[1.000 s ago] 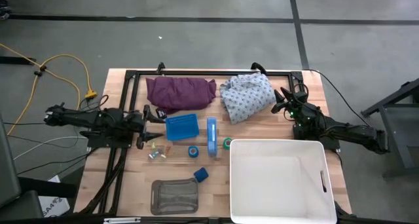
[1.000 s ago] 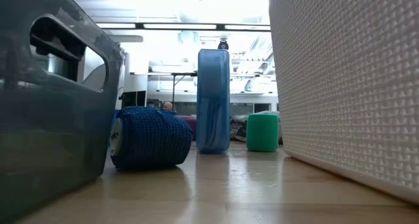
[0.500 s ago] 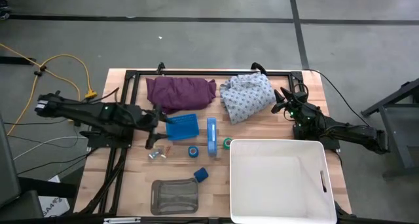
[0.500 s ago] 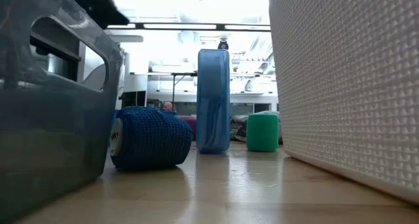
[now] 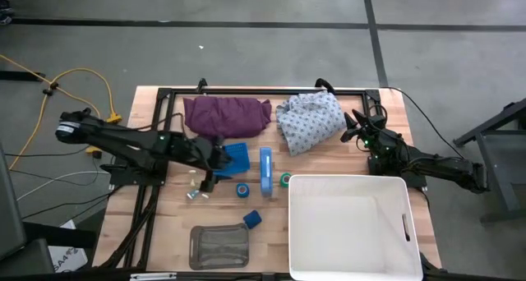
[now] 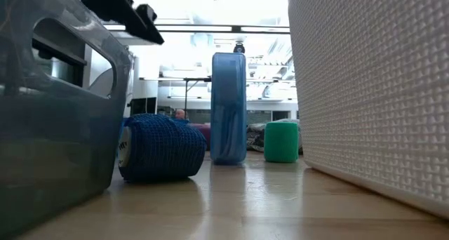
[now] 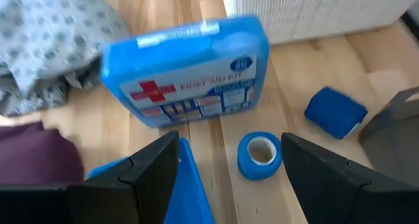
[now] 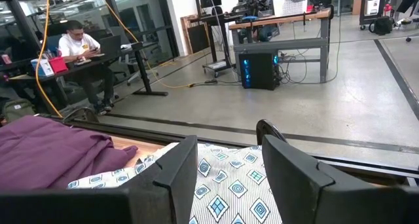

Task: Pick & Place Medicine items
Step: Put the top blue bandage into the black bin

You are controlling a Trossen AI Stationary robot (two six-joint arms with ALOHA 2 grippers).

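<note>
The medicine items lie mid-table: a blue tape roll (image 5: pixel 242 190) (image 7: pixel 260 155), a green roll (image 5: pixel 284 180) (image 6: pixel 282 142), a dark blue wrap roll (image 5: pixel 252 219) (image 6: pixel 158 147) (image 7: pixel 335 111), tiny pale vials (image 5: pixel 196 193) and a blue first-aid case (image 5: pixel 265 170) (image 7: pixel 190 70) standing on its edge. My left gripper (image 5: pixel 210 172) (image 7: pixel 229 178) hangs open above the blue slotted tray (image 5: pixel 233 157), slanting down toward the tape roll and touching nothing. Far right, my right gripper (image 5: pixel 353 131) (image 8: pixel 229 175) waits open beside the patterned cloth (image 5: pixel 311 121).
A large white basket (image 5: pixel 349 228) fills the near right. A clear grey bin (image 5: pixel 219 246) sits at the near edge. A purple cloth (image 5: pixel 226 115) lies at the far side, left of the patterned one. A black frame (image 5: pixel 164 96) runs along the far and left sides.
My left gripper has swung out from the left toward the table's right edge, tipping to slant downward, and now stands over the blue tray's left part near the vials. Its fingers stay open. No item has moved.
</note>
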